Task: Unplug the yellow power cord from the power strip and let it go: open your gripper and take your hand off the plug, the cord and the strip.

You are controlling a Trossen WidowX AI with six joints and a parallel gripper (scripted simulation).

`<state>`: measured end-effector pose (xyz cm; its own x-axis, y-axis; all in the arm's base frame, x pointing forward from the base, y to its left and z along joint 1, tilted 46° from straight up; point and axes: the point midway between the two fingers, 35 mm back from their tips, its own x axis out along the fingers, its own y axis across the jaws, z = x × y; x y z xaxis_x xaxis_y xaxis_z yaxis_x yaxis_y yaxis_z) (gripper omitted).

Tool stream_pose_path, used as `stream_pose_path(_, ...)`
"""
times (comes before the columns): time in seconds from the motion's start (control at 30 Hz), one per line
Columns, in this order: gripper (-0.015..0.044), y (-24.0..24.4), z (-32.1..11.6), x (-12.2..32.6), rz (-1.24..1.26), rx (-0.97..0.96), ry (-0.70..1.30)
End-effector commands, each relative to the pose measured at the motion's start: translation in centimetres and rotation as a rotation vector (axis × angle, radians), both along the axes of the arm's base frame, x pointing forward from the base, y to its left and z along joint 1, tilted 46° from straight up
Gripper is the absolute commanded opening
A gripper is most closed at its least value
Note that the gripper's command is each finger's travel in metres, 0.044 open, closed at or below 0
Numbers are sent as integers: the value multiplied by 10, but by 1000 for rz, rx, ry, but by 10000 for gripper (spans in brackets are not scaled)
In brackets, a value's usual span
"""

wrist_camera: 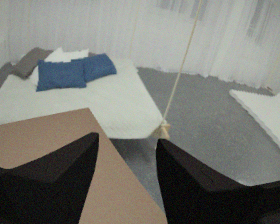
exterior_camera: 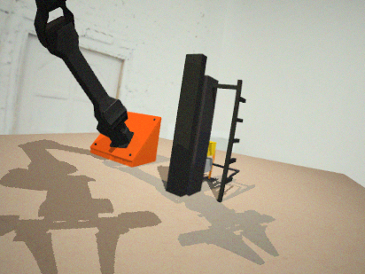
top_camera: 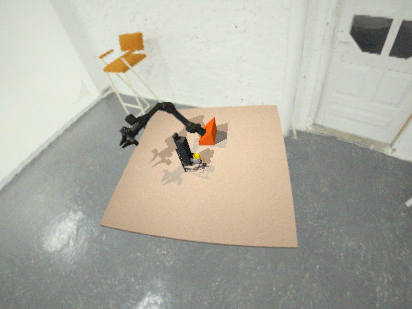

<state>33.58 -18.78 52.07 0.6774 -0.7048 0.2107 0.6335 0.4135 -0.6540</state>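
The black power strip stands upright on the tan mat; it also shows in the exterior view. The yellow plug sits low against the strip's side, partly hidden behind it in the exterior view. I cannot tell how deep it sits in the socket. My gripper hangs far to the left, past the mat's left edge and well apart from plug and strip. In the wrist view my fingers stand apart with nothing between them.
The arm's orange wedge base stands behind the strip. A thin black rack stands next to the plug. An orange chair is at the back left and a white door at the right.
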Motion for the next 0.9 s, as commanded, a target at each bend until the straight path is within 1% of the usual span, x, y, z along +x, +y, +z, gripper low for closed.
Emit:
stream_pose_path(0.0, 160, 25, -55, 47, 88, 74, 166)
stream_pose_path(0.2, 160, 69, -130, 92, 196, 140, 397)
stream_pose_path(0.4, 160, 123, -207, 116, 292, 176, 645)
stream_pose_path(0.63, 160, 172, -288, 117, 337, 198, 926)
stream_pose_path(0.87, 160, 220, -380, 87, 340, 162, 1310)
